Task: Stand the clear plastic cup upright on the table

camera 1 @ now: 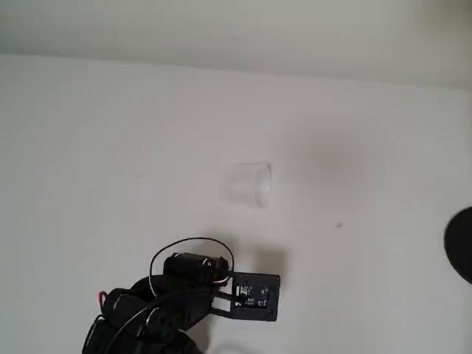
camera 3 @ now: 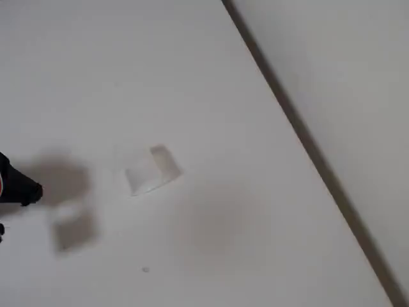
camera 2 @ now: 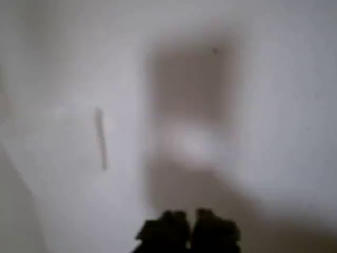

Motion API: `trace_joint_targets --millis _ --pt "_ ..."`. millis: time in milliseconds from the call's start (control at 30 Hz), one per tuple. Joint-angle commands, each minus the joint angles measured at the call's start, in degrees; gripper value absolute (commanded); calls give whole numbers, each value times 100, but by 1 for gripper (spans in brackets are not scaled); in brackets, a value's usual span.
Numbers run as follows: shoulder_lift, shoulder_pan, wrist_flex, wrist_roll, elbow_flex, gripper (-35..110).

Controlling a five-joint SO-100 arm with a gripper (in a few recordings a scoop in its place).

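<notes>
The clear plastic cup (camera 1: 248,183) lies on its side on the white table (camera 1: 110,147), a faint whitish outline near the middle in the overhead view. The fixed view shows the cup (camera 3: 152,169) tipped over too, its round rim facing toward the bottom of the picture. My black gripper (camera 1: 252,295) hovers near the table's front edge, well short of the cup and apart from it. In the blurred wrist view the two dark fingertips of the gripper (camera 2: 189,231) sit close together with nothing between them, above the arm's shadow on the table.
A dark round object (camera 1: 461,245) sits at the right edge of the overhead view. The pale wall (camera 3: 332,64) runs along the table's far edge. A tiny dark speck (camera 1: 339,225) marks the table right of the cup.
</notes>
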Motion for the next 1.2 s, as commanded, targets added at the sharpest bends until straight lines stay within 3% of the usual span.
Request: trace_joint_targets --millis 0,333,467,600,733,933,1167 --pt "35 -264 -79 -237 0 2" --pt "44 -870 -316 -817 62 3" --pt "44 -809 -791 -1248 123 30" --pt "-158 -738 -747 -1318 -422 40" --pt "-2821 -694 -650 -1063 -2259 53" --pt "-6574 -668 334 -598 -5423 71" --pt "-9308 -492 1002 -220 -7831 70"
